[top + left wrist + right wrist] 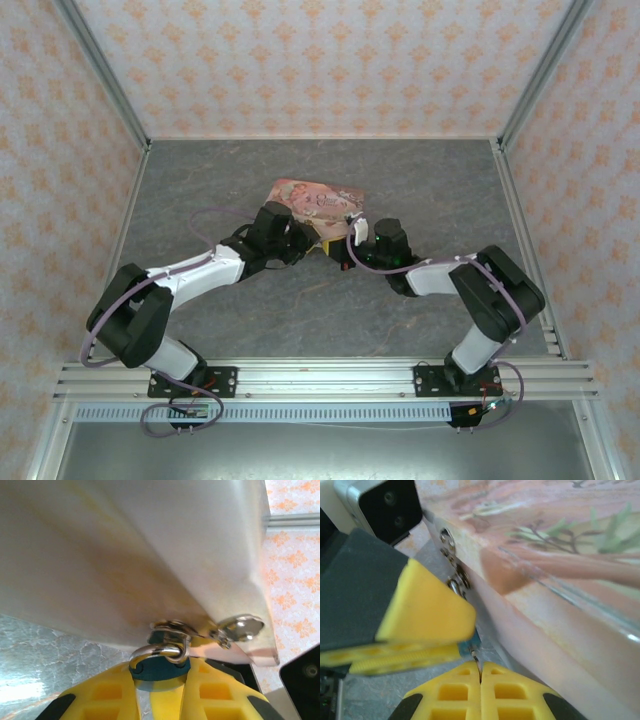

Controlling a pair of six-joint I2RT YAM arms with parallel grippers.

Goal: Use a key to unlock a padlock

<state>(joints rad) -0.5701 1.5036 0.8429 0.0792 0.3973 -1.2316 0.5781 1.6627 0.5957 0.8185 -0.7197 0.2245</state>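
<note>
My left hand (161, 680) clamps the tiny teal-blue padlock (160, 666) beside the pink picture-covered box (315, 198); my right hand (480, 672), pinching the slim metal key (475, 655), must twist gently.

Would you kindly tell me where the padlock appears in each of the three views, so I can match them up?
Top external: hidden where the left gripper and right gripper meet, at the pink box's near edge.
Left wrist: the padlock sits bottom centre, between the yellow fingers.
Right wrist: a teal sliver of it, lower centre, under a yellow finger.
Shared landmark: the pink box.
</note>
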